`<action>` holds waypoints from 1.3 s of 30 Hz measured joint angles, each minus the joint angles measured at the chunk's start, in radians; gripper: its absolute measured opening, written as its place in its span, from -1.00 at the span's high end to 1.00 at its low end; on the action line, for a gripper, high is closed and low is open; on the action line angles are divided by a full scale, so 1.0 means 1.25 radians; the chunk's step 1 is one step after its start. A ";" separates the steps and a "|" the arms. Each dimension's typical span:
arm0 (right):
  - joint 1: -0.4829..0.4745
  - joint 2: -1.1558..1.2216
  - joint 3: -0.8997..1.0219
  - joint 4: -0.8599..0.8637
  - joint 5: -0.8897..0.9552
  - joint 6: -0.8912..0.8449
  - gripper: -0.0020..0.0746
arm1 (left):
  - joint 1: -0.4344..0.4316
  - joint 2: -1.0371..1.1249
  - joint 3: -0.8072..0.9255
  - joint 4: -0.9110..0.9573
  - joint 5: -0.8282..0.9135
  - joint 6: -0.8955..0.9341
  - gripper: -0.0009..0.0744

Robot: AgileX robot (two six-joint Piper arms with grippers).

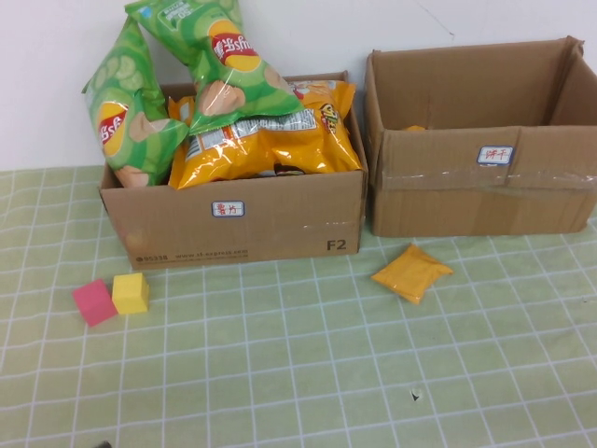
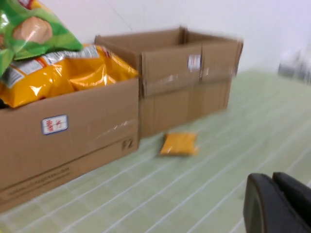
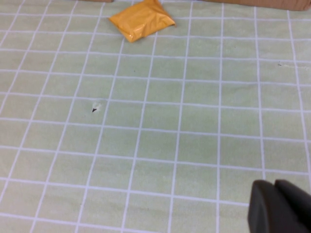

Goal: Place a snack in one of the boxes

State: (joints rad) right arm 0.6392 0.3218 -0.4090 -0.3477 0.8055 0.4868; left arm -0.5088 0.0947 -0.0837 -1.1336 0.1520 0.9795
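A small orange snack packet (image 1: 412,272) lies flat on the green checked cloth, just in front of the gap between two cardboard boxes. The left box (image 1: 233,224) is heaped with green and orange chip bags (image 1: 270,140). The right box (image 1: 448,201) is open and mostly bare, with a bit of orange showing inside. Neither arm shows in the high view. My left gripper (image 2: 272,178) is shut and holds nothing, high over the cloth, some way from the packet (image 2: 179,143). My right gripper (image 3: 274,184) is shut and holds nothing, well short of the packet (image 3: 141,20).
A pink cube (image 1: 94,301) and a yellow cube (image 1: 131,292) sit side by side in front of the left box's left corner. Two green chip bags (image 1: 210,56) stick up above that box's rim. A small dark speck (image 1: 415,396) marks the cloth.
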 joint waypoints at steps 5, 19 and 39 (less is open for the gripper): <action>0.000 0.000 0.000 0.000 0.000 0.000 0.95 | 0.099 -0.001 0.008 0.359 0.028 -0.062 0.98; 0.000 0.000 0.000 0.002 -0.002 0.000 0.95 | 0.286 -0.084 0.084 0.779 0.084 -0.556 0.98; 0.000 0.000 0.001 0.002 -0.002 0.000 0.95 | 0.310 -0.086 0.081 0.775 0.132 -0.730 0.98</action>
State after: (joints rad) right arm 0.6392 0.3218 -0.4075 -0.3457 0.8030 0.4868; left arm -0.1218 -0.0126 0.0179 -0.1644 0.3171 0.0670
